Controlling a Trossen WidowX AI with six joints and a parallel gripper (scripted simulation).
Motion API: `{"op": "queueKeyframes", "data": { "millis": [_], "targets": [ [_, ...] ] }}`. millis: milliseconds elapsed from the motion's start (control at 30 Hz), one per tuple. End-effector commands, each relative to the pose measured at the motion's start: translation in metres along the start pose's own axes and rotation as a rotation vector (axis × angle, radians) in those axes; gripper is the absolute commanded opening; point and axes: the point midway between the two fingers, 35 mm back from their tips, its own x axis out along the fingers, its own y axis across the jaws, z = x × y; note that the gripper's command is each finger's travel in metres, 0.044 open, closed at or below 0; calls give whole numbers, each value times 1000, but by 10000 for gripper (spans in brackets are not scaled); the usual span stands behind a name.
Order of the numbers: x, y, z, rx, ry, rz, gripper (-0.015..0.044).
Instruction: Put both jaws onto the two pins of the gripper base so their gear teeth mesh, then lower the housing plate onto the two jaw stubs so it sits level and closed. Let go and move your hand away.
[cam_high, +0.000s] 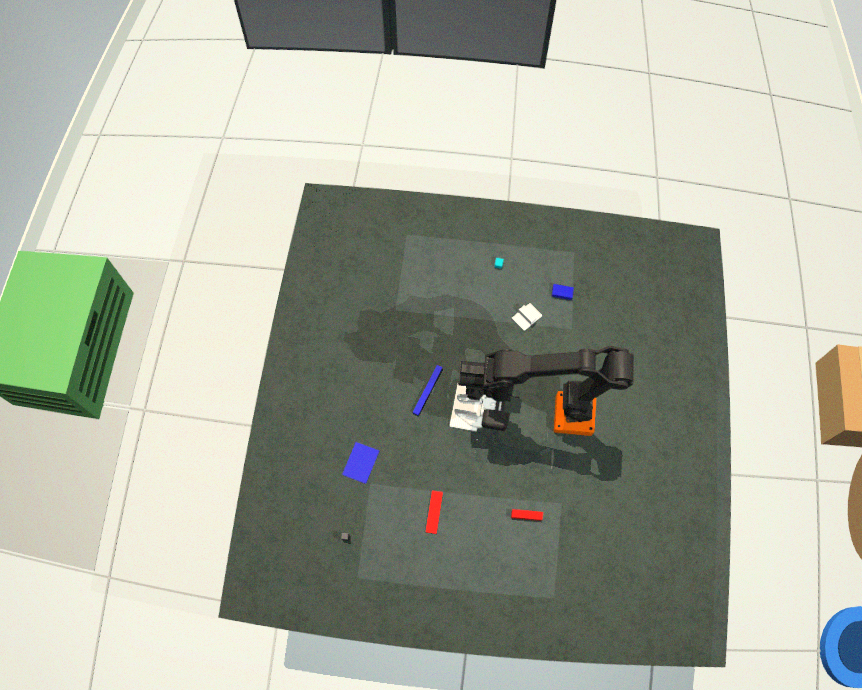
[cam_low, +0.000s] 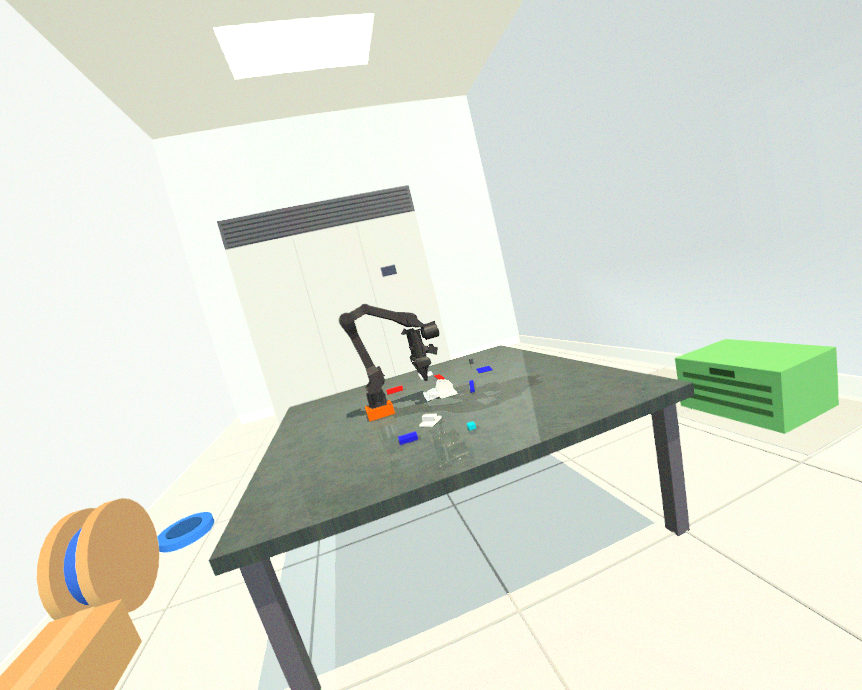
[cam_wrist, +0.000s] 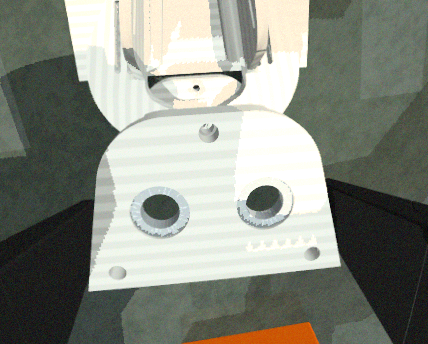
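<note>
Wrist view: claw (cam_wrist: 209, 201) (cam_high: 496, 413) (cam_low: 424, 377) spread wide, clamped on housing plate (cam_wrist: 212, 160), plate between fingers. Gripper base (cam_wrist: 292, 75) (cam_high: 465, 417) (cam_low: 446, 389) just beyond plate's rounded edge, away from orange arm base (cam_wrist: 260, 336) (cam_high: 564, 424) (cam_low: 379, 411); likely needing shift outward, over jaw stubs, before lowering.

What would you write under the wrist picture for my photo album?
The pincer grips a white plate with two large round holes, beside more white parts.
</note>
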Motion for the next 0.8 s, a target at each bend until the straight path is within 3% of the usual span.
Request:
{"op": "queueKeyframes", "data": {
  "millis": [0,767],
  "targets": [
    [2,0,0,-3,2,0,351],
    [40,0,1,-3,2,1,351]
  ]
}}
